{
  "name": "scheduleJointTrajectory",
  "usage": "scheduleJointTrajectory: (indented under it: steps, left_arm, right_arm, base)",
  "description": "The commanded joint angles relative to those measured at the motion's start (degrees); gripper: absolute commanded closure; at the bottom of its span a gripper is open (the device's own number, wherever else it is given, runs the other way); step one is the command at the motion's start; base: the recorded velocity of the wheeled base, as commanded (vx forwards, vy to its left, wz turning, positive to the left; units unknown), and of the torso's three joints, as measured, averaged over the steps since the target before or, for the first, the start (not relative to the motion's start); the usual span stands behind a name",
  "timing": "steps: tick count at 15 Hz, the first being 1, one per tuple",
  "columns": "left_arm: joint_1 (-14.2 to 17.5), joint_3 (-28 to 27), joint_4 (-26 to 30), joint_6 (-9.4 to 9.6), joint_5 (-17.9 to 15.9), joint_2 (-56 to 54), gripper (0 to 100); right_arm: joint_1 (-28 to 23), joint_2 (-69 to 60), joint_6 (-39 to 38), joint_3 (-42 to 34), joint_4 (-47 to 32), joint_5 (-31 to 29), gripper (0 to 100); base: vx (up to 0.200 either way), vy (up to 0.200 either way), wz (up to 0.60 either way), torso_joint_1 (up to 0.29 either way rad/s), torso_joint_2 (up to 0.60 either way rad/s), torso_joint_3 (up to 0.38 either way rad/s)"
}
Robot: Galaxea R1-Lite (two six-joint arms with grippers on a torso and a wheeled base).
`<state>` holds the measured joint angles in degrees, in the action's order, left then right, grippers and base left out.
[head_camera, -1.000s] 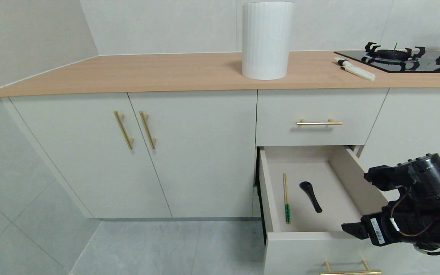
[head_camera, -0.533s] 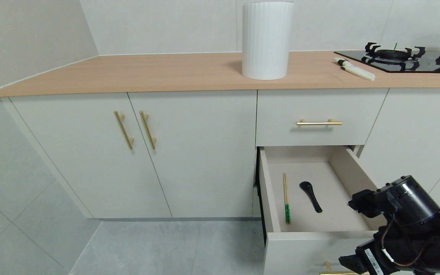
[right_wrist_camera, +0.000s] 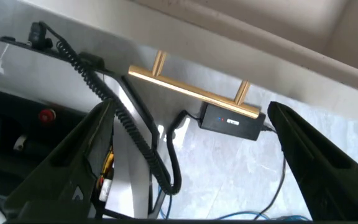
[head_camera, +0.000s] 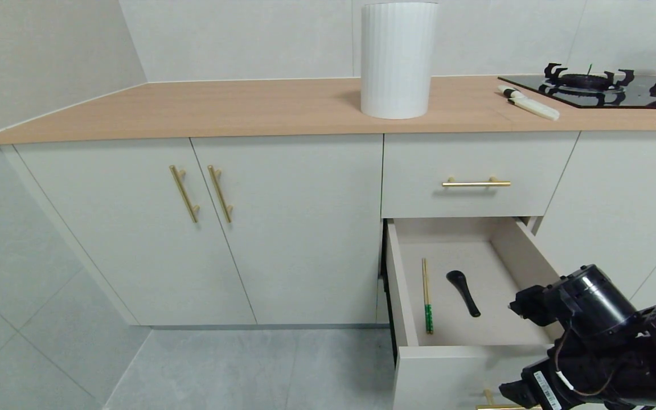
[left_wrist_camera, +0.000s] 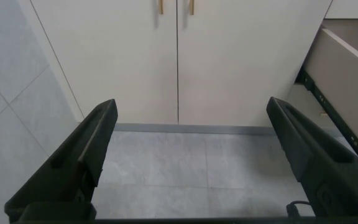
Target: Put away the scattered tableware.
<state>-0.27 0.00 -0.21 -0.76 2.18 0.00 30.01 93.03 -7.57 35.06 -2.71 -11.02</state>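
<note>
An open drawer [head_camera: 402,296] below the counter holds a pair of chopsticks [head_camera: 427,296] with green ends and a black spoon [head_camera: 463,292], lying side by side on its floor. My right arm [head_camera: 590,336] hangs low by the drawer's front right corner. In the right wrist view my right gripper [right_wrist_camera: 191,118] is open and faces the gold handle [right_wrist_camera: 194,93] of the drawer front, a short way from it, with nothing held. My left gripper [left_wrist_camera: 191,109] is open and empty, low over the floor in front of the cabinet doors [left_wrist_camera: 166,56].
On the wooden counter stand a tall white ribbed cylinder [head_camera: 397,60], a white knife-like utensil [head_camera: 527,102] and a black gas hob [head_camera: 601,88]. The upper drawer [head_camera: 476,183] is closed. The open drawer's side [left_wrist_camera: 347,74] juts out over grey floor tiles.
My right arm has dropped from beside the drawer's right wall to the drawer front and shifted slightly left. The chopsticks and spoon have not moved.
</note>
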Motion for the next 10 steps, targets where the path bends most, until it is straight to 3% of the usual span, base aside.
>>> scheduleJointTrajectory:
  steps: [1,10]
  left_arm:
    - [0.0,0.0,-0.1,-0.04,0.0,0.0,0]
    - [0.0,0.0,0.0,-0.04,0.0,0.0,0]
  right_arm:
    - [-0.3,1.3,-0.1,0.2,0.5,-0.1,0]
    - [-3.5,5.6,-3.3,1.3,9.9,-1.3,0]
  base:
    - [0.000,0.000,0.00,0.000,0.00,0.000]
    - [0.000,0.000,0.00,0.000,0.00,0.000]
